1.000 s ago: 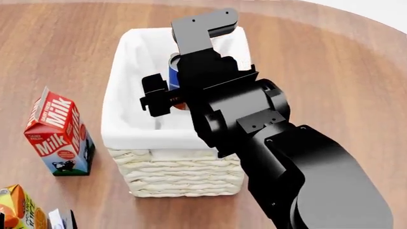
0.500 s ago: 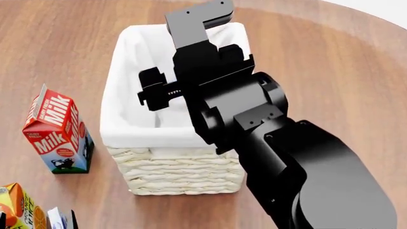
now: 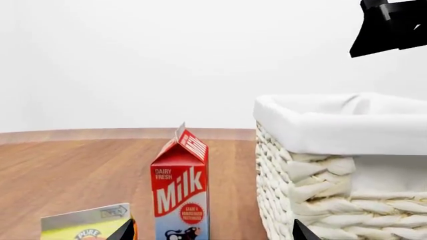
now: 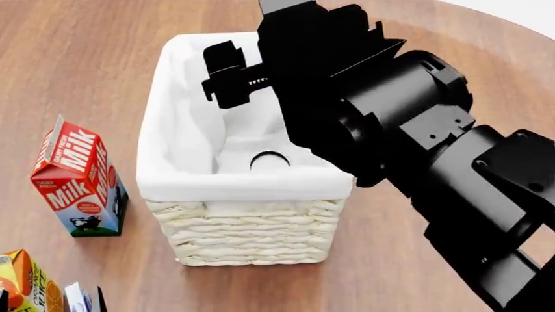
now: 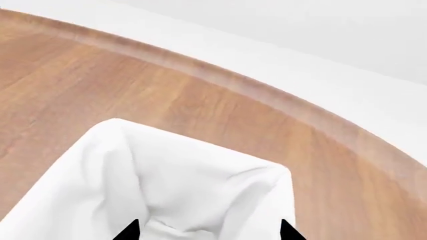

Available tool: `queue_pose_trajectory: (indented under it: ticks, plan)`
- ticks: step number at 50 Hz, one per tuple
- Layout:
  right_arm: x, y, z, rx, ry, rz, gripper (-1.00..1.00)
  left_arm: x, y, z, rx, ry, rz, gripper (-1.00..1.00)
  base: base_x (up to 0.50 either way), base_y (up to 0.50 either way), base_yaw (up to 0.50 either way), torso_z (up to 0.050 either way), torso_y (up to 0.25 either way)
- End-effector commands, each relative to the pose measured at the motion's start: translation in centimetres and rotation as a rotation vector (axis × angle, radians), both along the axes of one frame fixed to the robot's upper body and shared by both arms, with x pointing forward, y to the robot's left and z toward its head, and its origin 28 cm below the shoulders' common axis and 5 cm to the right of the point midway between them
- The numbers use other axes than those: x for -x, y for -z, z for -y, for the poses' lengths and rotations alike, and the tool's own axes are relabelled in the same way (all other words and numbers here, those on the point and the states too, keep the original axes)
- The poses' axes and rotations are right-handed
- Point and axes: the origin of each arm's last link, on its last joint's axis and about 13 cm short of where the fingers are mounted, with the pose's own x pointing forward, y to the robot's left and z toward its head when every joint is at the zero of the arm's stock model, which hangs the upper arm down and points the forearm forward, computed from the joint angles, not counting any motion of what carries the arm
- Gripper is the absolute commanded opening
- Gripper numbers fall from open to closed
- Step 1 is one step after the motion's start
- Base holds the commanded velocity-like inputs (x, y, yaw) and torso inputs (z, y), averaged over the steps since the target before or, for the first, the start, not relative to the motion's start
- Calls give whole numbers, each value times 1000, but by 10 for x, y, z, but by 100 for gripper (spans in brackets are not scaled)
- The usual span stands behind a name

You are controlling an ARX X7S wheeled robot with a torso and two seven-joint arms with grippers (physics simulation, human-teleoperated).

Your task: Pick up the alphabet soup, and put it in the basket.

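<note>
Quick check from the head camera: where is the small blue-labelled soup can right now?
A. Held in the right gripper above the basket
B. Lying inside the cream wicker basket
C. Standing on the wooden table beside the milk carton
B: a silvery can lid shows on the white lining inside the cream wicker basket, below the right gripper.

"Dairy Fresh Milk" — red carton (image 3: 180,192)

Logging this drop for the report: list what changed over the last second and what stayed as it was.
The right end effector let go of the soup can, which it had been carrying above the basket. The can now sits on the basket floor, only its lid showing. The arm has lifted up and back. The basket, milk carton and juice carton did not move.
</note>
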Motion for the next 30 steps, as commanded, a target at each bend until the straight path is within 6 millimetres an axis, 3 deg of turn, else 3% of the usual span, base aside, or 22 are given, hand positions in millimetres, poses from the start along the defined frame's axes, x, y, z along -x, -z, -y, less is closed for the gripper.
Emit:
queue_pose_trajectory:
  ticks: [1, 13, 21, 24, 30]
  plan:
    - [22, -16, 24, 4, 31, 71, 100, -1, 1, 0, -5, 1, -4, 100, 0, 0, 0, 0, 0]
    - [46, 8, 46, 11, 14, 144, 100, -1, 1, -1, -2, -8, -2, 100, 0, 0, 0, 0, 0]
    - [83, 45, 54, 26, -37, 247, 100, -2, 0, -1, 0, -15, -1, 100, 0, 0, 0, 0, 0]
    - [102, 74, 55, 48, -60, 281, 100, -2, 1, -1, -2, -15, -2, 100, 0, 0, 0, 0, 0]
    - [126, 106, 55, 18, -94, 335, 100, -2, 1, -1, -5, -16, -3, 100, 0, 0, 0, 0, 0]
